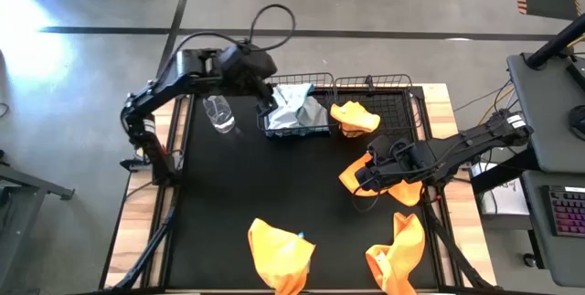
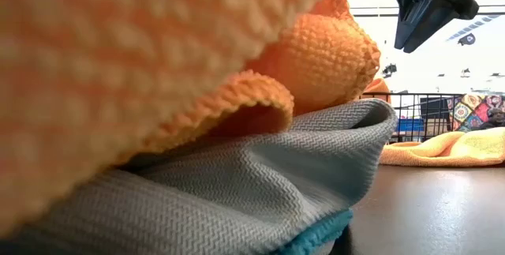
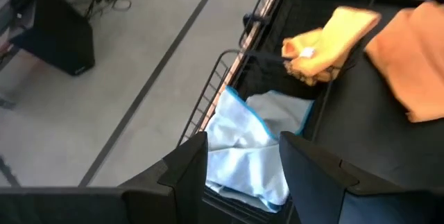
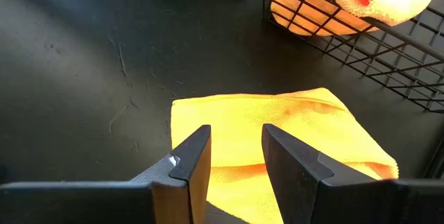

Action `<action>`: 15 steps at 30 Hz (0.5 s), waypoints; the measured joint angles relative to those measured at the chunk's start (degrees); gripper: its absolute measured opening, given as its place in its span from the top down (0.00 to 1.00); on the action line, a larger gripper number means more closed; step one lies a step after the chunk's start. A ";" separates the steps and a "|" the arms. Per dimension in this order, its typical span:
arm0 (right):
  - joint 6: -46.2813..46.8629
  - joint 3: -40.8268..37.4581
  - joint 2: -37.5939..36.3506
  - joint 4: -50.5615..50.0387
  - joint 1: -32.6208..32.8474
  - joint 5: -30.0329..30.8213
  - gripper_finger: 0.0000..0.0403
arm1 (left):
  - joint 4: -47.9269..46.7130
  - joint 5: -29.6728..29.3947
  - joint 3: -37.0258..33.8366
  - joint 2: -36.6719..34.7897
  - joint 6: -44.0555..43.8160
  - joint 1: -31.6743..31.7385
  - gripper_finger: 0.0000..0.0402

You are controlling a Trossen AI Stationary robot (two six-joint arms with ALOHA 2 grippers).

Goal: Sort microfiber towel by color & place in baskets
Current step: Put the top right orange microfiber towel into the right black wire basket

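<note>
On the black mat (image 1: pixel 228 204) I see my right gripper (image 4: pixel 232 156) parted, empty, over an orange towel (image 4: pixel 277 127); left gripper (image 3: pixel 239 165) wide open above blue towels (image 3: pixel 243 148) in the left basket (image 1: pixel 297 131).

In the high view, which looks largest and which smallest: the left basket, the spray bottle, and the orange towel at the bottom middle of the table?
From largest to smallest, as they look in the high view:
1. The orange towel at the bottom middle
2. The left basket, only slightly smaller in outline, so these two are close
3. The spray bottle, clearly the smallest
</note>
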 joint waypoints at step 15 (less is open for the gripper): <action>0.10 0.00 0.00 0.78 0.00 0.03 0.69 | -3.58 -0.02 -0.08 -10.41 -6.21 -15.97 0.59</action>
